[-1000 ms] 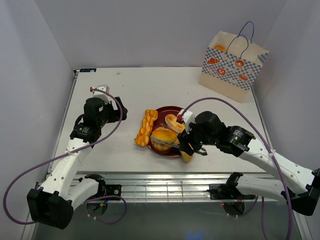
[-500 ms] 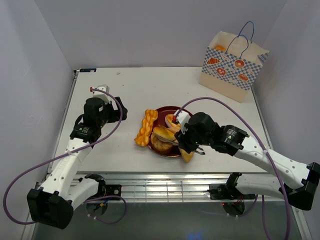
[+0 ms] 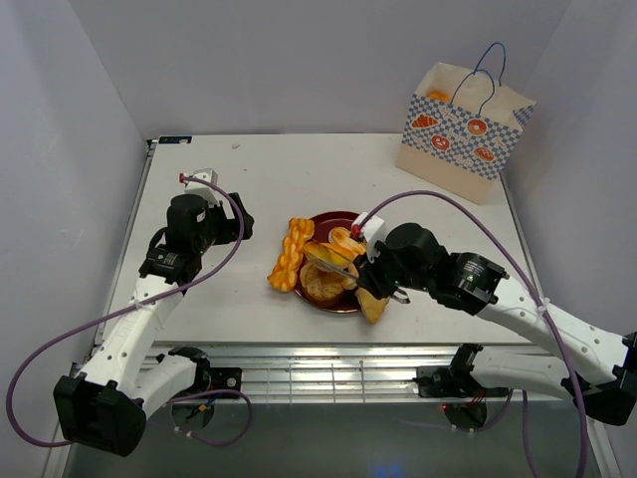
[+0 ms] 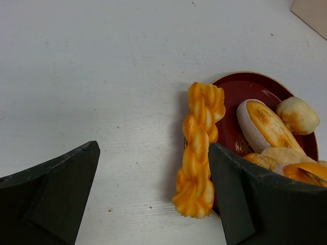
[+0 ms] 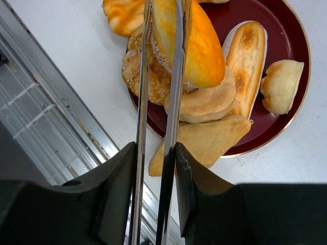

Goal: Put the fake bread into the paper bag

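Note:
The fake bread lies piled on a dark red plate (image 3: 326,220) mid-table, with a braided stick (image 3: 290,255) leaning off its left rim. My right gripper (image 3: 372,280) is shut on a pair of metal tongs (image 5: 144,76). The two blades stand close together and pinch a glossy orange roll (image 5: 202,48) above the pile. Below it show a sesame bun (image 5: 134,71), an oval roll (image 5: 248,56), a small bun (image 5: 281,84) and a flat wedge (image 5: 212,143). The paper bag (image 3: 463,131) stands upright at the back right. My left gripper (image 3: 229,221) hangs open left of the plate.
In the left wrist view the braided stick (image 4: 200,148) lies between the open fingers' outlines, far below them, with the plate (image 4: 245,87) to its right. The table's near metal edge (image 3: 328,351) runs just below the plate. Walls enclose the table on three sides.
The tongs' blades have drawn together onto the orange roll, which now sits tilted and raised on the pile. The left arm has not moved.

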`<control>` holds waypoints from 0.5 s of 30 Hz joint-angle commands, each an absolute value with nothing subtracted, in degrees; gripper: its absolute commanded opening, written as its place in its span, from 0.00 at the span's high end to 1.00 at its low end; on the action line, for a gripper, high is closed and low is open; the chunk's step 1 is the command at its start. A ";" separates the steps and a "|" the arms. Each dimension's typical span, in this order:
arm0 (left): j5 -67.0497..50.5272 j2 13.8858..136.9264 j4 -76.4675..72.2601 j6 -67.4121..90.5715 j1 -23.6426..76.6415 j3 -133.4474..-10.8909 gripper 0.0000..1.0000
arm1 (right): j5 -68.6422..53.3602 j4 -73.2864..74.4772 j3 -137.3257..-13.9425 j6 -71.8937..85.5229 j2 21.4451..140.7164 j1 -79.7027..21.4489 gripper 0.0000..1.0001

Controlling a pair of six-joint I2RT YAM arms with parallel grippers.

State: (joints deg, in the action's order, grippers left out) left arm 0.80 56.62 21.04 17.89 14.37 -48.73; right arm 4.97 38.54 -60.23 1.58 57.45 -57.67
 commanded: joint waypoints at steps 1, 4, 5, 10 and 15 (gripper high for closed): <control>0.09 55.46 21.44 17.84 14.50 -50.89 0.02 | 9.31 30.95 -61.79 3.43 54.76 -57.92 0.71; -1.93 55.46 21.36 17.84 14.50 -50.89 0.02 | 14.40 27.78 -61.61 4.65 53.18 -57.92 0.72; -2.02 55.46 21.44 17.84 14.50 -50.89 0.02 | 16.59 27.25 -61.70 4.83 52.65 -57.92 0.73; -2.02 55.02 21.45 17.84 14.50 -50.89 0.02 | 23.01 23.47 -62.40 5.71 51.86 -57.83 0.73; -2.55 55.02 21.36 18.02 14.50 -50.80 0.02 | 34.97 20.22 -62.31 6.77 51.15 -55.82 0.75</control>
